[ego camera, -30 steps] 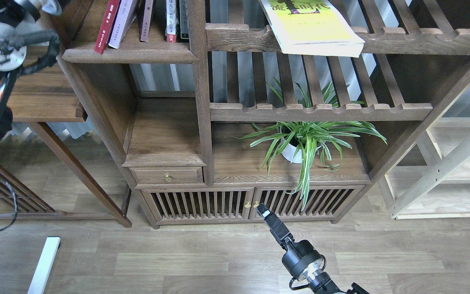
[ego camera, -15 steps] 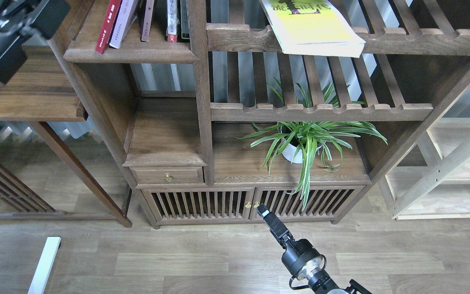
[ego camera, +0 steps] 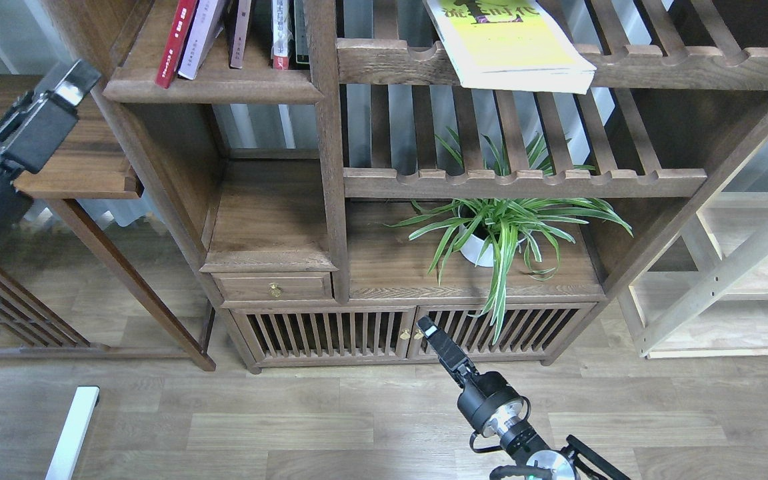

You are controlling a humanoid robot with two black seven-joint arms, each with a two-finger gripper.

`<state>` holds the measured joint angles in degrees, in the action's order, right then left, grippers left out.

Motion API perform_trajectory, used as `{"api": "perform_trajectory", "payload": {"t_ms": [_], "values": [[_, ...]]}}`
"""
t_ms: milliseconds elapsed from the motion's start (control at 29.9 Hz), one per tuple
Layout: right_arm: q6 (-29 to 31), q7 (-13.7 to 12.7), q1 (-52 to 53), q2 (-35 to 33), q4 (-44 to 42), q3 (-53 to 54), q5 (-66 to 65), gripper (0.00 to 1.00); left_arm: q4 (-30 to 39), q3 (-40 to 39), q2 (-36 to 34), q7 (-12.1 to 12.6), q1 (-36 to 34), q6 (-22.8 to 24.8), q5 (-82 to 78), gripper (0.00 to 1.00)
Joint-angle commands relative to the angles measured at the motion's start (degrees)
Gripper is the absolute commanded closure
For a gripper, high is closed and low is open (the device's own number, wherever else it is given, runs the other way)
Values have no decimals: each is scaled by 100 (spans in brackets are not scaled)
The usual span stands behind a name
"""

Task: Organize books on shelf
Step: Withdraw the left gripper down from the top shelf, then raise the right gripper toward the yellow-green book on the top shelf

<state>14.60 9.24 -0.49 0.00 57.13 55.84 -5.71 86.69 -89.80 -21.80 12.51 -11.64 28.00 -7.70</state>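
Observation:
The shelf [ego camera: 211,88] is the dark-brown board at the upper left of the bookcase. A dark red book [ego camera: 175,41] and a pale lavender-white book [ego camera: 201,33] lean on it, beside a few more upright books [ego camera: 281,33]. A yellow-green book [ego camera: 511,47] lies flat on the slatted rack to the right, its corner over the rail. My left gripper [ego camera: 72,79] hangs just left of the shelf's end, holding nothing I can see. Its fingers cannot be told apart. My right gripper [ego camera: 428,328] is low, before the cabinet doors, seen narrow and end-on.
A spider plant in a white pot [ego camera: 491,235] stands on the lower board. A small drawer [ego camera: 272,287] and slatted doors [ego camera: 331,333] are below. A brown side table [ego camera: 71,163] stands behind my left arm. A pale wooden frame [ego camera: 724,267] is at right.
My left arm has come down, its gripper now beside the shelf's end. The right gripper has moved slightly toward the cabinet doors. The books have not moved.

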Motion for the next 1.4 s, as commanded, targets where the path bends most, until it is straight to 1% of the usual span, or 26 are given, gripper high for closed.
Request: {"api": "perform_trajectory", "payload": {"t_ms": [0,134,234,267,334,401,501,602,735,836,969,1237,1370], "values": [[-159,7,110,0,0,-30,-1,1,-275,77,158,-3,267,0,435,28],[-256,7,277,0,26,49,8,1,-529,225,597,5,496,0,1041,28],[-414,-1,400,0,210,207,175,1,-959,366,1001,5,531,0,1183,28],[-528,-1,435,0,306,286,254,1,-1074,401,1054,40,549,0,1183,28],[-844,-1,488,0,631,479,473,1,-1276,577,1073,67,706,0,1165,28],[-1116,-1,541,0,939,629,710,1,-1557,735,1090,41,725,0,1183,28],[-1328,7,550,0,1396,717,773,1,-1769,894,1108,14,742,0,1183,28],[-1451,7,550,0,1669,744,773,1,-1936,1008,1116,14,742,0,1183,27],[-1338,42,567,0,1722,814,773,1,-2234,1087,1116,5,716,0,1183,26],[-1136,51,646,0,1757,840,782,1,-2603,1087,1117,5,646,0,1183,22],[-880,34,769,0,1819,910,782,1,-2885,1087,1117,5,628,0,1183,20],[-933,7,1911,0,1872,955,782,1,-3000,1114,1116,23,461,0,1183,18],[-1135,-1,2140,0,1872,1156,791,1,-3000,1201,1081,40,408,0,1174,18]]}}
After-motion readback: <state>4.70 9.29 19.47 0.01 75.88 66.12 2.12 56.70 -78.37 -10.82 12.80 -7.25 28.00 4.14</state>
